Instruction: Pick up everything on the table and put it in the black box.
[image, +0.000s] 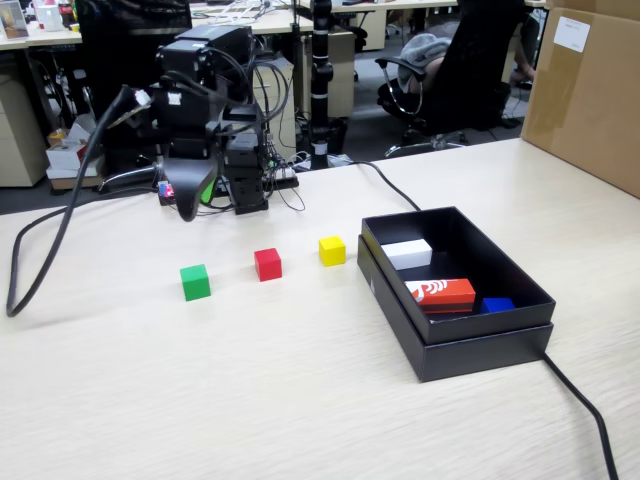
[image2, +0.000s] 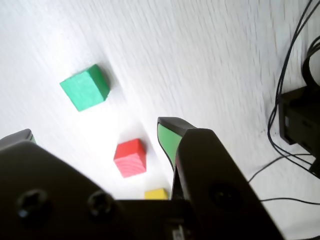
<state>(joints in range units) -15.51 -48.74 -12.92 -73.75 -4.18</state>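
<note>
Claw (image: 192, 205) hangs above desk (image: 300, 380) at 10 o'clock in fixed view, jaws parted, holding nothing. Green cube (image: 195, 282), red cube (image: 267, 264), yellow cube (image: 332, 250) in row on desk, apart from each other. Black box (image: 455, 345) at 3 o'clock holds white block (image: 407, 253), orange-red block (image: 441, 292), blue piece (image: 497, 305).

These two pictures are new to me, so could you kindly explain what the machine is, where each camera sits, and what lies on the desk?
It is a small hobby robot arm on a table. The fixed view looks across the desk; the wrist view rides on the arm, looking down past its end effector, which is open and holds nothing. On the table lie a green cube, a red cube and a yellow cube. Beside them, a black box already holds a white block, an orange-red block and something blue.
</note>
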